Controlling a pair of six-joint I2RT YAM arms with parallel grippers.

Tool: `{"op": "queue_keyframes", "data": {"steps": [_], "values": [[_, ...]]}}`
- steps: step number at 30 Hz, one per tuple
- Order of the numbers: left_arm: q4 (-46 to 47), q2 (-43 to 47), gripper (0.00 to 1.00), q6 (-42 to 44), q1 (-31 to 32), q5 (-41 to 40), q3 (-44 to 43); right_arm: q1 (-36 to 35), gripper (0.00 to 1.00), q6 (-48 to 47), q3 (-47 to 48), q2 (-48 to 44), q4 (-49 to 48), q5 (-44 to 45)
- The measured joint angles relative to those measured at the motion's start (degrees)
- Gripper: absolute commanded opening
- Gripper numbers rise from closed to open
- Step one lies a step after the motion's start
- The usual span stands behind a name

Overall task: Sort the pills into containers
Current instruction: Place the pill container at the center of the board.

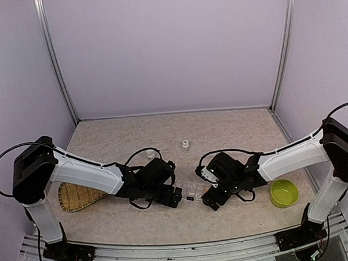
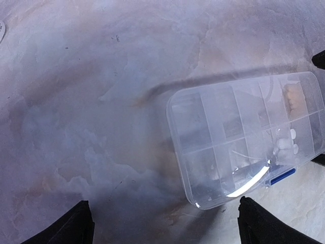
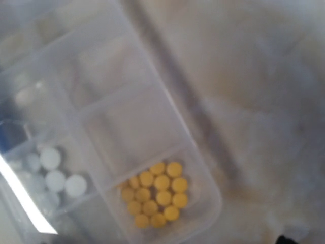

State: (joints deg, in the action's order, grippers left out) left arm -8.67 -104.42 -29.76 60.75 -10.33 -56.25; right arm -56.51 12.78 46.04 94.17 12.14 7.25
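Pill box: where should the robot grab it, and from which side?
Probably across its two long edges, coming straight down from above. The pill box lies flat on the table, long and shallow, so its narrow width suits a pinch best. Keep clear of the blue latch, and hold it level so the pills stay put.

The left arm [image 1: 81, 173], a white link between black joint housings, reaches from the lower left of the top view toward the centre. Its black wrist bends down, so the black two-fingered left gripper [image 1: 174, 197] points low with its jaws spread wide; in its own wrist view the black fingertips [image 2: 76, 226] sit far apart in the two bottom corners. The matching white-and-black right arm [image 1: 289, 158] mirrors it from the lower right, and the black right gripper [image 1: 212, 201] hangs just right of centre, jaws likewise parted, facing the other gripper, near it but apart.
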Motion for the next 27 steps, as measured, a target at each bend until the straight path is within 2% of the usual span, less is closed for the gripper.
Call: {"op": "queue_keyframes", "data": {"steps": [10,27], "values": [[-0.70,-1.40,0.91,-0.85,-0.13,-2.45,-1.44,2.16,0.95,-1.38,4.52,3.85,-0.02,3.78],[-0.44,-5.62,0.90,-0.35,-5.33,-5.31,-6.19,7.58,0.94,-5.42,12.41,11.34,-3.06,2.49]]}}
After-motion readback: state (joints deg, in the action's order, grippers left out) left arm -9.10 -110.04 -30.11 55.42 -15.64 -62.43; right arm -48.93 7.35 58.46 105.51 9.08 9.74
